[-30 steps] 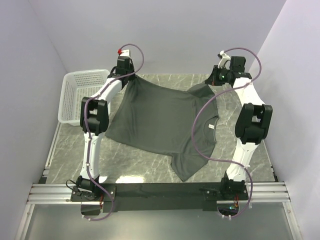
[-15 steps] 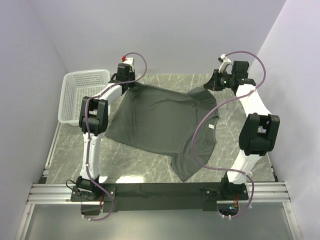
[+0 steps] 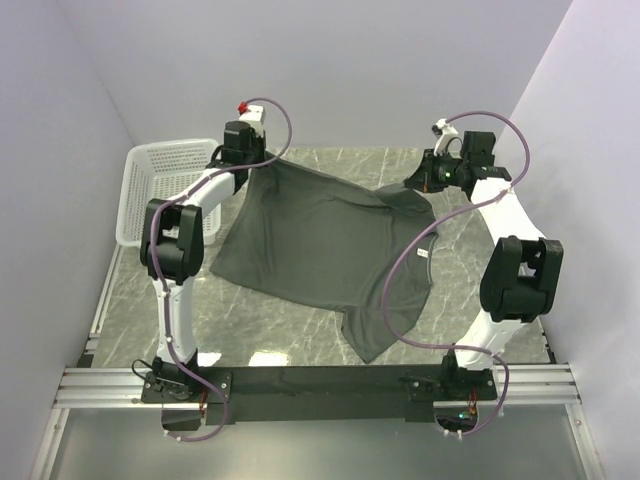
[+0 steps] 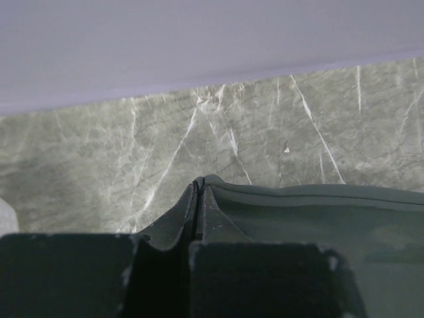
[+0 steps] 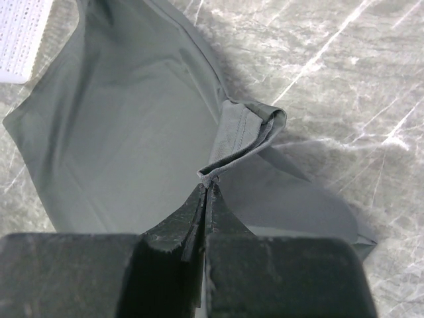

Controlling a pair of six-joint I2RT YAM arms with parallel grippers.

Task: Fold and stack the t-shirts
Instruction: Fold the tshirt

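Grippers first: your left gripper is clamped on a hemmed corner of the t-shirt, just right of the basket. Your right gripper pinches another hemmed fold, well right of the basket. My guess: you're stretching that edge to spread the shirt flat before folding.

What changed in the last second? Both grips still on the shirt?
Both elbows swung outward, the right one back toward its base. The left fingers barely shifted, the right fingers moved toward the near side, and both stay shut on the far edge of the t-shirt. Its near part and the basket are unmoved.
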